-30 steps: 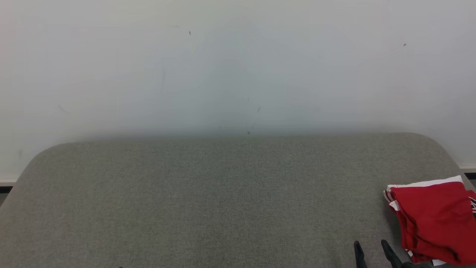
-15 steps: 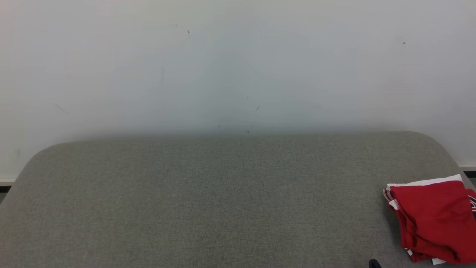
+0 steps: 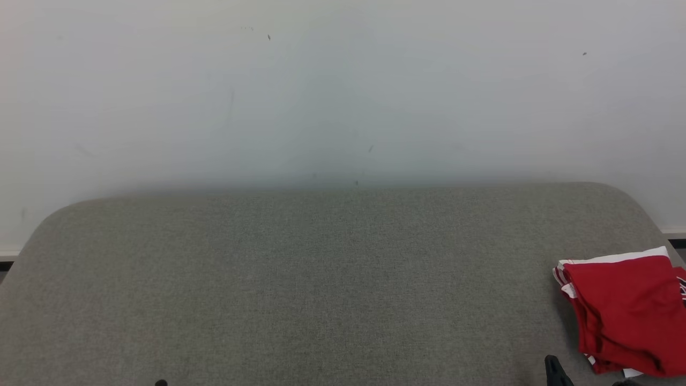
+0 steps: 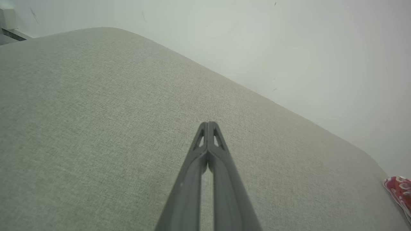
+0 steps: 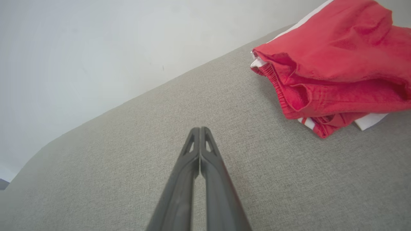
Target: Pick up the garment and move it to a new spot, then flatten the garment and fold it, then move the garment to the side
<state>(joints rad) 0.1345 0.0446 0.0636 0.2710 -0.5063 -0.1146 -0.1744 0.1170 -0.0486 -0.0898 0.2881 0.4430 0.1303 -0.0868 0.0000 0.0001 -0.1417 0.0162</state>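
Note:
The garment is a folded red piece with white trim, lying at the right edge of the grey padded surface. The right wrist view has the garment at the upper right, its folds stacked. My right gripper is shut with nothing in it, hovering over bare fabric to the left of the garment; its dark tip pokes up at the bottom of the head view. Well left of the pile, my left gripper is shut and empty over the surface, and a corner of the garment peeks in at that view's right edge.
A plain pale wall rises behind the padded surface, whose back corners are rounded. A dark strip of baseboard shows at the far right.
Both grippers went from open to shut. The right gripper dropped toward the bottom of the head view, then its tip came up again. The head camera tilted slightly.

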